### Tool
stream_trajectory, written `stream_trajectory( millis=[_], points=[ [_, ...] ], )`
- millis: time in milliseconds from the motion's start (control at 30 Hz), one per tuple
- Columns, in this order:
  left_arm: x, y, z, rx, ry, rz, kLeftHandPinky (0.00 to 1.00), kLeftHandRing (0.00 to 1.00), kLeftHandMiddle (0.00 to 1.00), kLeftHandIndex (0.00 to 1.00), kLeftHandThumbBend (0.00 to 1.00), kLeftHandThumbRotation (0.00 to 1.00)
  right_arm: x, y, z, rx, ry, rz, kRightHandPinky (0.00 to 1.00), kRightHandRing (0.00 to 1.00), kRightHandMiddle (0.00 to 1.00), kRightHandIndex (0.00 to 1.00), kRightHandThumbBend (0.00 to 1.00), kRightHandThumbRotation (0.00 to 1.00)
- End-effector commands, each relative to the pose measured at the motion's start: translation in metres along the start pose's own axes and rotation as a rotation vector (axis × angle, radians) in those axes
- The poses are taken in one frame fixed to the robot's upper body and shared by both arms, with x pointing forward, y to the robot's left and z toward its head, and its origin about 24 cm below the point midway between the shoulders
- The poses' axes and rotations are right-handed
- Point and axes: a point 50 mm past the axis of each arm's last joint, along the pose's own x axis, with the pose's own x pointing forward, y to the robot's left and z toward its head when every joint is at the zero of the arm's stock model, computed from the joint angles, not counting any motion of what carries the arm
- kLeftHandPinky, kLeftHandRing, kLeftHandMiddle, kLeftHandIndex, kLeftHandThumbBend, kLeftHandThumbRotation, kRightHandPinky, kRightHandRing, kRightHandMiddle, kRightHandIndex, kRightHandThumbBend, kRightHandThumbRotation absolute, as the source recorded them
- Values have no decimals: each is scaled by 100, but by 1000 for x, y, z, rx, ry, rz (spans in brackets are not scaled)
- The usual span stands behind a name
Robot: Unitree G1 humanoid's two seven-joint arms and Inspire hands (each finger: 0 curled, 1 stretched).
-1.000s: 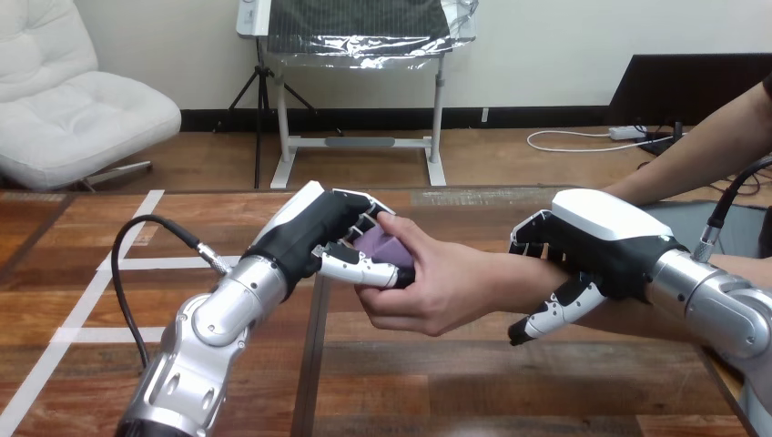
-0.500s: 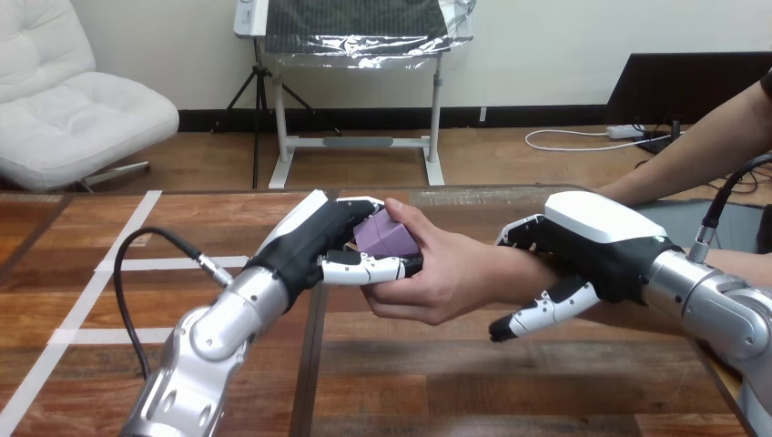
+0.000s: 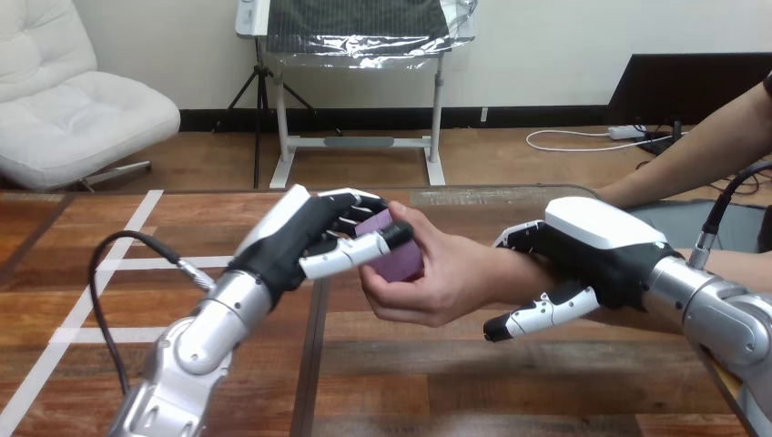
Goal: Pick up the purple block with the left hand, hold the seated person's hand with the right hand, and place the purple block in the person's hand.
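1. The left hand [image 3: 309,238] opens its thumb off the purple block [image 3: 401,267] and leaves it in the person's hand [image 3: 446,287], which is cupped to receive it.
2. The right hand [image 3: 592,244] curls round the person's wrist [image 3: 510,273] with the thumb beneath, probably to steady it above the bench [image 3: 455,382].
3. Release looks under way.

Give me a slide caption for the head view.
Left hand releases a small purple block in the person's hand; right hand grips their wrist.

purple block [image 3: 401,265] in person's hand [image 3: 448,284], left hand [image 3: 302,233] releasing it
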Motion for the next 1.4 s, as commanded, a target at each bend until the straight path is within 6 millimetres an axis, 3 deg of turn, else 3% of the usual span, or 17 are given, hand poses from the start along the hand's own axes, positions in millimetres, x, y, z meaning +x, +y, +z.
stream_trajectory(
  millis=[0,333,667,1033,1367],
  points=[
    [-2,20,14,51,-80,86,67,74,75,74,86,100,3,24,3,61,-4,64,54,69,72,74,94,63],
    [-9,22,6,47,-87,123,71,77,77,76,84,100,-1,24,-4,178,-15,36,64,78,80,81,93,73],
    [-15,21,3,-1,-92,157,72,82,81,80,83,100,-5,24,-7,311,-57,-20,68,85,88,90,100,88],
    [-26,15,-1,-94,-97,213,83,88,86,84,85,100,-8,28,-8,499,-123,-102,76,90,93,94,100,96],
    [-39,10,-1,-150,-114,265,87,90,87,86,87,100,-10,29,-5,643,-167,-189,84,93,95,95,100,99]
  ],
)
